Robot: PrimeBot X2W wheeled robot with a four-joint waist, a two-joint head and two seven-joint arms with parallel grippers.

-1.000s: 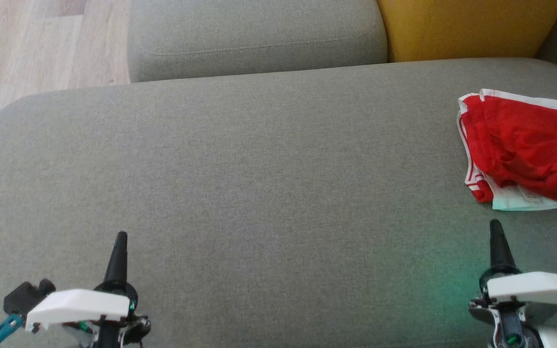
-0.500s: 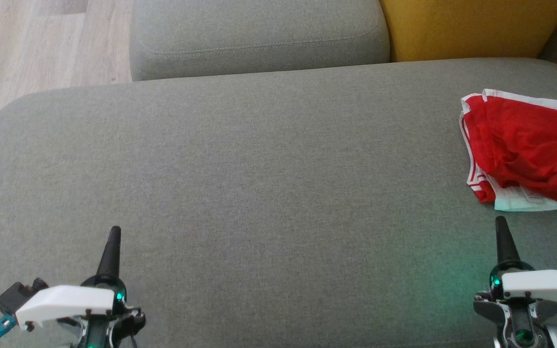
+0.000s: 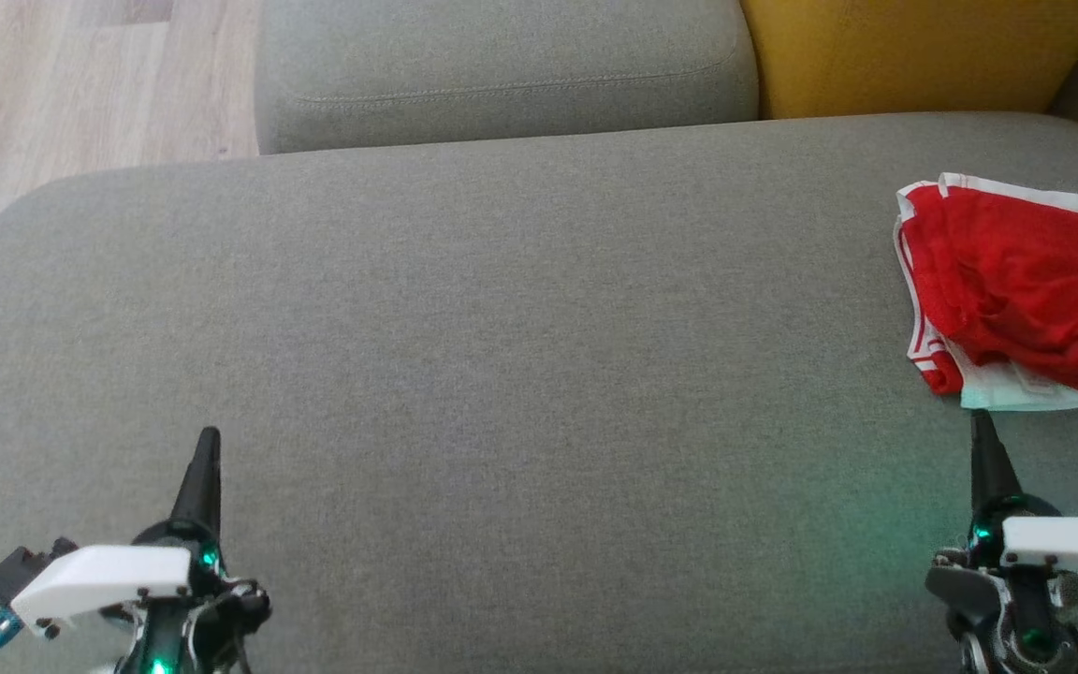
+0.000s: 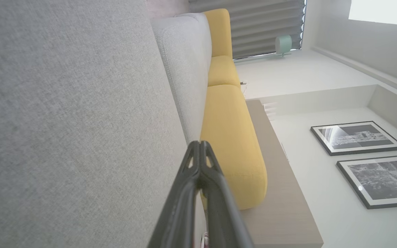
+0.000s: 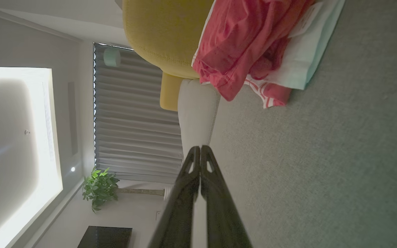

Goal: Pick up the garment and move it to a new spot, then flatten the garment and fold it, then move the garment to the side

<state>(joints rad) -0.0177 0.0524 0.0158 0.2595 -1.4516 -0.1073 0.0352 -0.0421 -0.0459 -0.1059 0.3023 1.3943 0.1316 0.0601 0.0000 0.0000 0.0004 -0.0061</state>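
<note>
At the far right of the grey seat cushion (image 3: 502, 328), your garment (image 3: 1016, 290) lies in a soft, rumpled heap. It is thin red cloth, creased and bunched, with white banding along its upper edge and red-and-white stripes down its left side. A pale white panel with a small label pokes out below. Its right part runs off the head view's edge, and it rests loose on the cushion.

Your right gripper (image 3: 979, 421) has its two long dark fingers pressed together into one tapered point, just short of the garment's near edge and apart from it. Your left gripper (image 3: 209, 438) is pinched together the same way, empty, over the cushion's lower left and well apart from the garment. Both carry white housings with small green lights.

You are working over a broad pad with rounded corners, covered in a tight, matte grey-green weave. A faint green glow falls on it near the right gripper. Behind it stands a grey back cushion (image 3: 502, 65) with a stitched seam, and beside that a mustard-yellow cushion (image 3: 913, 51). Pale wood-plank floor (image 3: 80, 84) shows at the upper left. The wrist views give you white walls, two black-framed monochrome pictures (image 4: 357, 137), grey slatted blinds (image 5: 133, 120) and a leafy green plant (image 5: 100, 187).
</note>
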